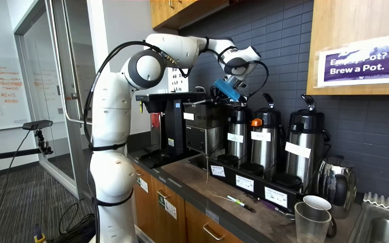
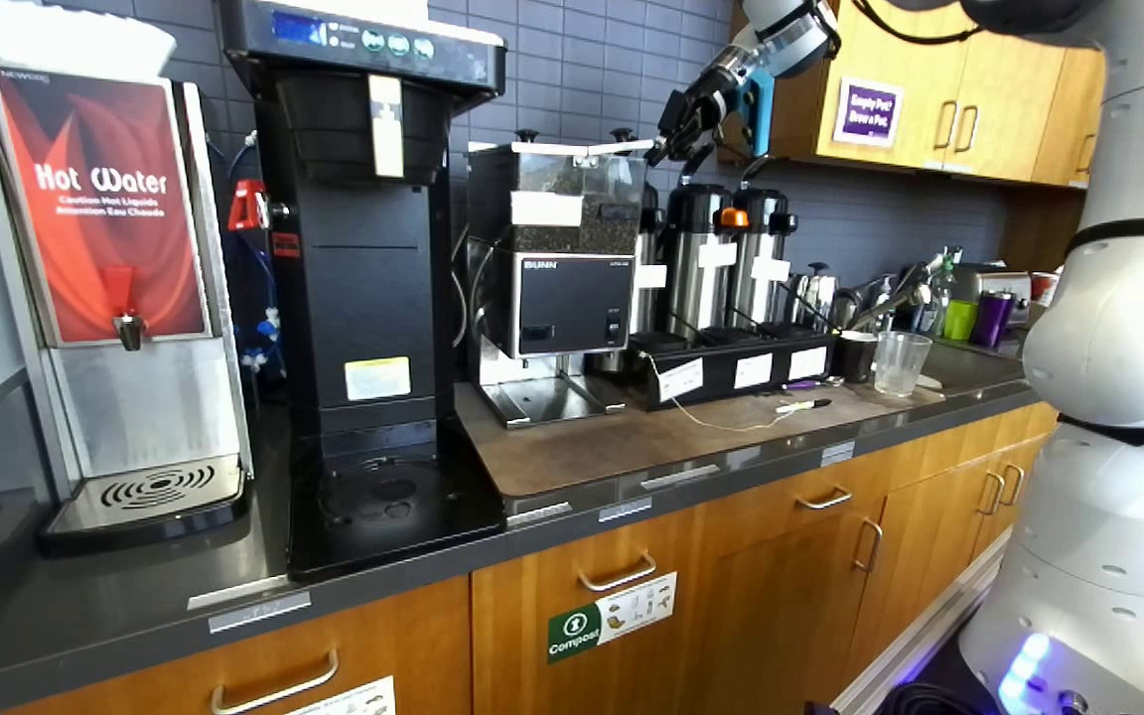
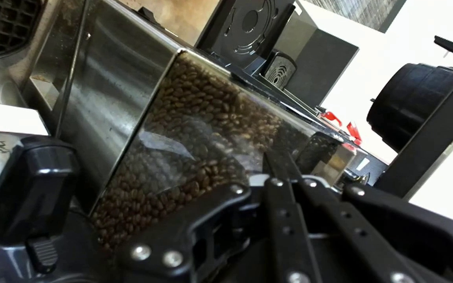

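Note:
My black gripper [image 2: 661, 149] is above the right end of a coffee grinder [image 2: 572, 308], close to a thin white strip [image 2: 622, 147] along its top. In the wrist view the finger tips [image 3: 280, 157] meet, and no held object shows between them. A pale curved piece [image 3: 258, 180] shows behind the fingers; what it is cannot be told. The grinder's clear hopper [image 3: 171, 147] holds brown coffee beans [image 3: 195, 98]. In an exterior view the gripper [image 1: 216, 96] partly hides the grinder's top [image 1: 204, 113]. A blue part [image 1: 226, 89] sits on the gripper's mount.
Several steel airpots [image 1: 238, 135] stand beside the grinder, one with an orange lever [image 1: 257, 122]. A coffee brewer [image 2: 363, 298] and a hot water dispenser [image 2: 105, 209] stand on its other side. A marker [image 1: 241, 204], clear cup [image 1: 312, 222] and steel pitcher [image 1: 339, 185] are on the counter.

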`<state>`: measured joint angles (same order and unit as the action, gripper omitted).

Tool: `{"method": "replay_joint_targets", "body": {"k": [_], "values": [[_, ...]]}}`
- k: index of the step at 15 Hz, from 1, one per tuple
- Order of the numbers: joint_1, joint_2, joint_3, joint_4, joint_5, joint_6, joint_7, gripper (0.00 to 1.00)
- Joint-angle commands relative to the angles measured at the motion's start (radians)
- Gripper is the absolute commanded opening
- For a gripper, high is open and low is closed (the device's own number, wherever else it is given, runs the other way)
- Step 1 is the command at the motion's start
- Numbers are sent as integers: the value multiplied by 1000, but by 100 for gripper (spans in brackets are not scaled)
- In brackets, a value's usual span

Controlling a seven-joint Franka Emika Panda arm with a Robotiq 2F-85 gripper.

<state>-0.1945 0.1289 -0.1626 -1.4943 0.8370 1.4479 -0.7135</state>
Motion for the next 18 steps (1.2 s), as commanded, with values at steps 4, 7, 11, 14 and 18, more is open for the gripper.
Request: {"method": "replay_joint_targets", "body": {"k": [4, 7, 11, 14, 18], "values": [[-1, 2, 19, 7, 36, -5, 23, 0], [5, -7, 28, 7, 31, -6, 24, 0], [9, -25, 34, -1, 25, -5, 21, 0], [13, -36, 37, -6, 21, -5, 19, 0], [19, -44, 41, -9, 20, -19, 7, 0]]}}
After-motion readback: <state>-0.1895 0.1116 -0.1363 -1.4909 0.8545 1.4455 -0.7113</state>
